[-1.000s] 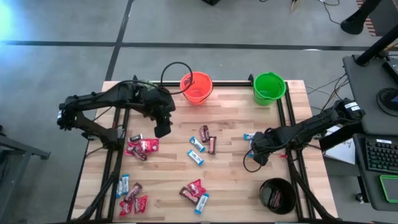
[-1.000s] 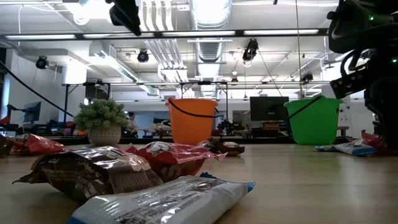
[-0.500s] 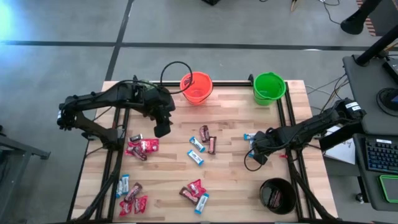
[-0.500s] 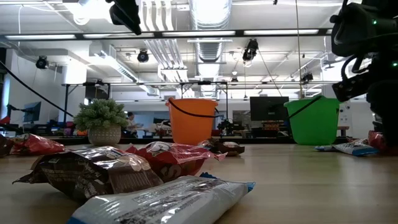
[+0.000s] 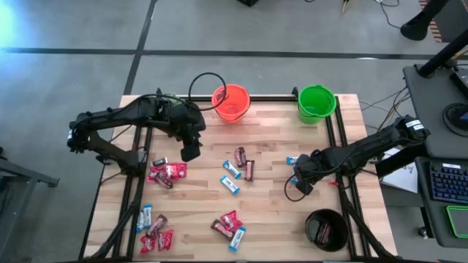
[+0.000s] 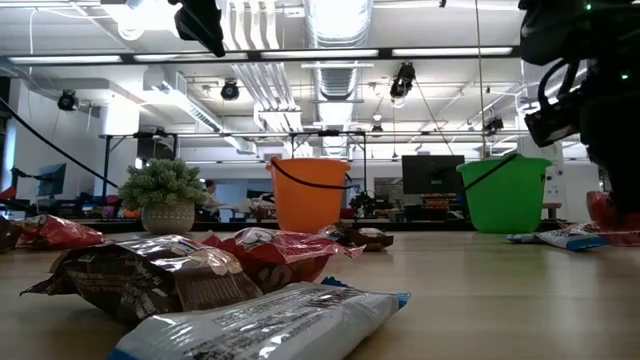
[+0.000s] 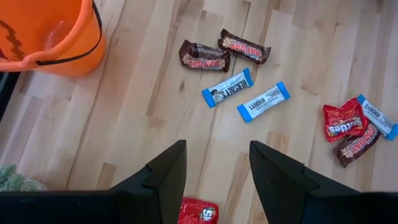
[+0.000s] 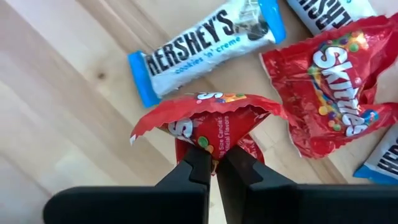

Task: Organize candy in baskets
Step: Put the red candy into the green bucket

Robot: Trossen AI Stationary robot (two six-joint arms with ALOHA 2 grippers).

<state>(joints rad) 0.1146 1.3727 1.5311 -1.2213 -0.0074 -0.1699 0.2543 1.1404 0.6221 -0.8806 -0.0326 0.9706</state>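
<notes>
One red Skittles packet [image 8: 208, 127] is pinched in my right hand [image 8: 210, 163], the two fingers pressed together on its lower edge so the crimped top fans out above them. I am working at the right side of the bench [image 5: 270, 212], a fair way in front of the green basket [image 5: 316, 103], and the packet is coming up out of a small pile: a second red packet [image 8: 333, 87] and a blue-and-white Hershey's bar [image 8: 208, 46] are lying just beside it on the wood.

Since my grip is only on a thin margin of wrapper, I am thinking the lift should be straight up and slow, clear of the neighbours before any sideways swing, so nothing drags along or slips free. Which basket takes the reds I cannot read from here; the orange basket [image 5: 230, 102] stands to the left of the green one along the far edge, and the black basket [image 5: 326, 228] sits at the near edge, well in front of the green one, with something dark in it. Whichever it is, I want the packet centred over the rim and low before letting go.

My left hand [image 7: 213, 171] is hovering spread, holding nothing, left of the green basket and nearer the orange one, above scattered brown bars [image 7: 205, 57] and blue-and-white bars [image 7: 263, 101].
</notes>
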